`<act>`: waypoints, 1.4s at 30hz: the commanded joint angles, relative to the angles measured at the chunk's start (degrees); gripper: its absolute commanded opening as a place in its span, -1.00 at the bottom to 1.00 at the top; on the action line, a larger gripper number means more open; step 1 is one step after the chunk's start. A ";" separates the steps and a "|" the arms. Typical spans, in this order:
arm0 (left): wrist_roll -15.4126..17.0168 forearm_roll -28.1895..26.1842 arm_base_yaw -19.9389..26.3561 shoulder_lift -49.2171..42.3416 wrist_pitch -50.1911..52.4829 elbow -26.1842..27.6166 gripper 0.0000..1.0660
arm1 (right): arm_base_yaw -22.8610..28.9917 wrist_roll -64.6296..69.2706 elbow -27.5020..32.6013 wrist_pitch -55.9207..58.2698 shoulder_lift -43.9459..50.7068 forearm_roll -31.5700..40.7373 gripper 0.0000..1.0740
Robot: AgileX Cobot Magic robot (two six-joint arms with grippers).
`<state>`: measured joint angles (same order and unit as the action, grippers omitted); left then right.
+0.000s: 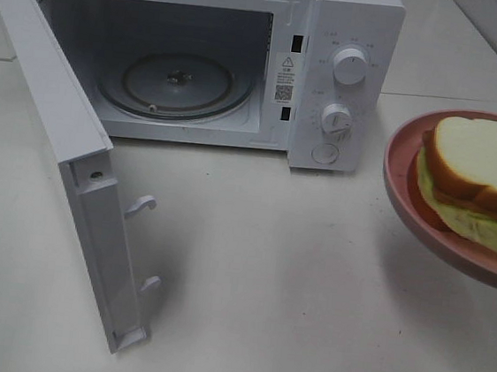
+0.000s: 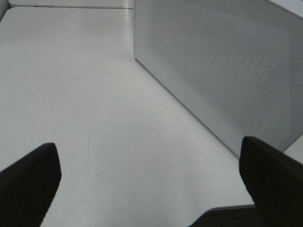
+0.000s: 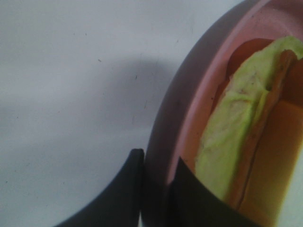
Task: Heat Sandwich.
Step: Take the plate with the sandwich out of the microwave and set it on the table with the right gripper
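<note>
Pinching the pink plate (image 3: 189,113) rim in my nearly shut right gripper (image 3: 156,189), sandwich (image 3: 236,142) just inboard of the jaws (left gripper (image 2: 151,189) wide open, empty), any tilt w/ this edge-only hold could slide it off.

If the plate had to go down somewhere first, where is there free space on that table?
The table is bare in front of the microwave, between its open door and the raised plate with the sandwich. The glass turntable inside is bare too. Left of the door, the room is narrow.
</note>
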<state>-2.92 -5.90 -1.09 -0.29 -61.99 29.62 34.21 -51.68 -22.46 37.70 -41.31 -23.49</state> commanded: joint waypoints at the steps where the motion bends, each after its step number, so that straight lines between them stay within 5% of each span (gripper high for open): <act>1: 0.23 -0.46 0.11 -0.29 0.74 -0.17 0.81 | 0.00 9.34 -0.34 3.21 0.63 -6.42 -0.99; 22: 0.23 -0.46 0.11 -0.29 0.74 -0.17 0.81 | 0.00 48.24 -0.40 13.01 -7.56 -21.83 -0.98; 42: 0.23 -0.46 0.11 -0.29 0.74 -0.17 0.81 | 0.00 85.71 -6.30 15.93 -30.31 -26.99 -0.98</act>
<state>-2.92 -5.90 -1.09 -0.29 -61.99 29.62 34.21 30.31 -27.67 52.25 -69.84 -47.84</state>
